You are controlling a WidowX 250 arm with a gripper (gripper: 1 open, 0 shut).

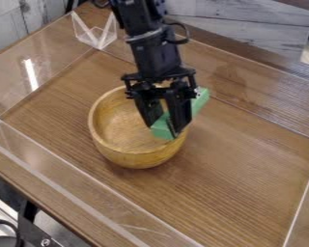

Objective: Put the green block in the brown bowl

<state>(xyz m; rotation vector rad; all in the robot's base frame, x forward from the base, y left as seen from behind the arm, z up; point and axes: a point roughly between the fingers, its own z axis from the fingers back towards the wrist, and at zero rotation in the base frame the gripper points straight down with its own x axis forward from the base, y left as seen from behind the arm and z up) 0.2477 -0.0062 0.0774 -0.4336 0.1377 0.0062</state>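
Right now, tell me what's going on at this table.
A robot arm's gripper is shut on the green block and holds it tilted over the right side of the brown bowl. The block's lower end dips inside the rim and its upper end pokes out past it. It hasn't been let go yet.

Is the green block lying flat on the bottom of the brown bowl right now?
No. The green block is tilted, clamped in the gripper across the brown bowl's right rim, with one end sticking out beyond it.
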